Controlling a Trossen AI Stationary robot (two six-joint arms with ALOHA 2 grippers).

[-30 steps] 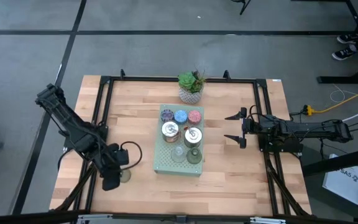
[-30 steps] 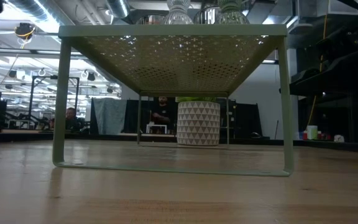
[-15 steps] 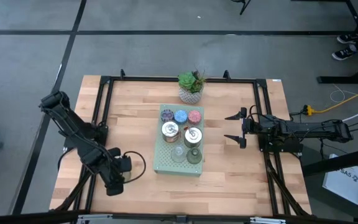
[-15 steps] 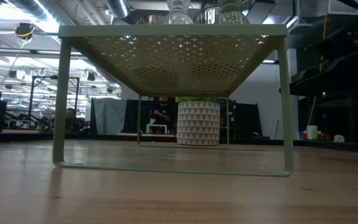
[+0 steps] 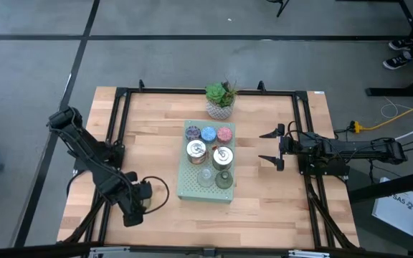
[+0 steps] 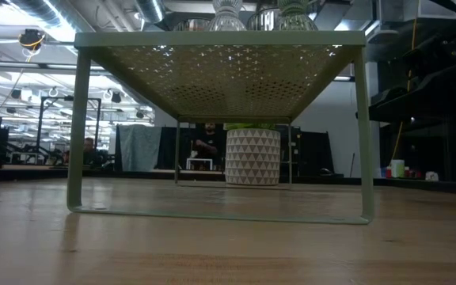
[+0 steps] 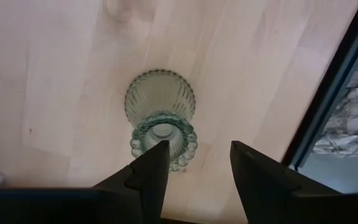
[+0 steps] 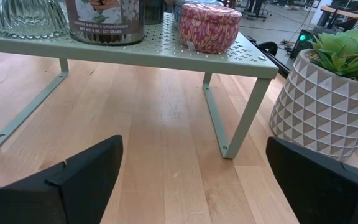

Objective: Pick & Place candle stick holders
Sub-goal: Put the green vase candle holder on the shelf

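A pale green ribbed glass candle stick holder (image 7: pixel 161 106) stands on the bare table near its near left corner, also seen in the high view (image 5: pixel 148 203). My left gripper (image 7: pixel 194 163) points down beside it, open, with nothing between its fingers. Two more holders stand on a pale green perforated shelf (image 5: pixel 191 189) at mid-table: a clear glass one (image 5: pixel 206 175) and an olive one (image 5: pixel 224 179), beside purple, blue and pink tins and two silver-topped candle jars. My right gripper (image 5: pixel 267 147) waits open at the shelf's right, pointing at it. My left gripper comes from above, pointing down. One fingertip (image 7: pixel 156 157) overlaps the holder's beaded rim (image 7: pixel 180 148) in the wrist view; whether it touches the rim, I cannot tell. The holder stands on the table by its wide ribbed foot.
A green succulent in a white patterned pot (image 5: pixel 220 100) stands behind the shelf at the far edge. A black metal frame (image 5: pixel 124 93) runs around the table. Bare wood lies left, right and in front of the shelf. Beyond the table, people show in the room in the low view.
My left arm has sunk toward the table at its near left and tipped its gripper more steeply down beside the glass holder.
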